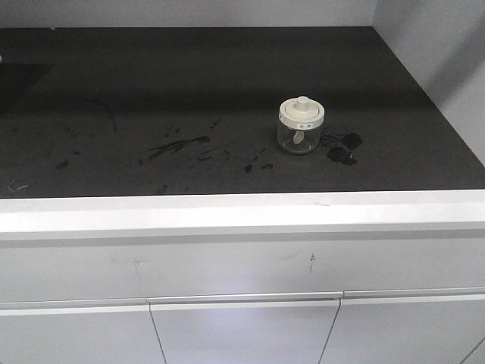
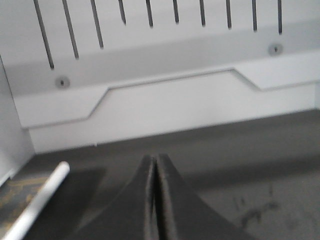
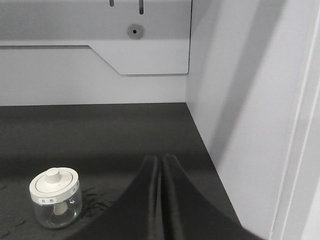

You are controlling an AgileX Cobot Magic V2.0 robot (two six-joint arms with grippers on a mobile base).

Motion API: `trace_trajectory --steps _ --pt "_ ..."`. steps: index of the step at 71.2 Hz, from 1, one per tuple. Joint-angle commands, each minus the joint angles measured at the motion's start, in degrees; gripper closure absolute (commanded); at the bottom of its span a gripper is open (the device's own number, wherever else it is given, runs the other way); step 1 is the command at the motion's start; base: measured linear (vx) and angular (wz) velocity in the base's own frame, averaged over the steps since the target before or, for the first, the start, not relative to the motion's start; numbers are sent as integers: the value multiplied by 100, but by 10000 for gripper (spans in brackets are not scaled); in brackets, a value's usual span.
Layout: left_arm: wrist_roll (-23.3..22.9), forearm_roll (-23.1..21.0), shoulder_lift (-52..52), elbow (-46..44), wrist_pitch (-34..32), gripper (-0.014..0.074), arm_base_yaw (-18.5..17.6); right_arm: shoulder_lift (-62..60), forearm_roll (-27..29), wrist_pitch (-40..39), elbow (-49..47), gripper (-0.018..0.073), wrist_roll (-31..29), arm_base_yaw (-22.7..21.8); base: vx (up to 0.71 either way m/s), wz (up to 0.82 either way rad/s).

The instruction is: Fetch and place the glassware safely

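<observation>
The glass jar (image 1: 301, 127) sits on the dark counter (image 1: 189, 83), not picked up yet, and the left gripper (image 2: 153, 164) and right gripper (image 3: 161, 162) both have fingers pressed together, empty

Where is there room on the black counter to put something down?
Most of the black counter is bare: the wide back strip along the back wall, and the right side by the side wall. Only the jar stands on it, right of middle, between dark smudges and a dark stain.
</observation>
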Motion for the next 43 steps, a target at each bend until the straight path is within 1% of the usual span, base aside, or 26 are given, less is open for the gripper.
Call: trace_trajectory --steps 1,6,11,17,25,32,36,43 --pt "-16 -54 -381 315 -134 603 -20 -47 -17 -318 -174 560 1 -25 0 0" --pt "-16 -54 -721 626 43 603 -20 -47 -10 -287 -174 560 1 -25 0 0" --pt "-16 -54 -1089 906 183 603 -20 -47 -4 -287 -174 560 -9 78 0 0" --pt "-21 -54 -1472 1207 273 603 -20 -47 -15 -287 -174 560 -41 324 0 0" --pt "-21 -54 -1975 1580 419 603 -20 -28 -45 -249 -174 560 -62 757 0 0" --pt "-27 -54 -2335 1834 467 603 -20 0 -45 -255 -174 560 -62 990 0 0" --pt "-27 -54 -2482 1951 498 603 -20 17 -45 -255 -174 560 -62 1064 0 0" --pt "-42 -54 -2673 2174 576 603 -20 36 -34 -287 -174 560 -55 1050 0 0"
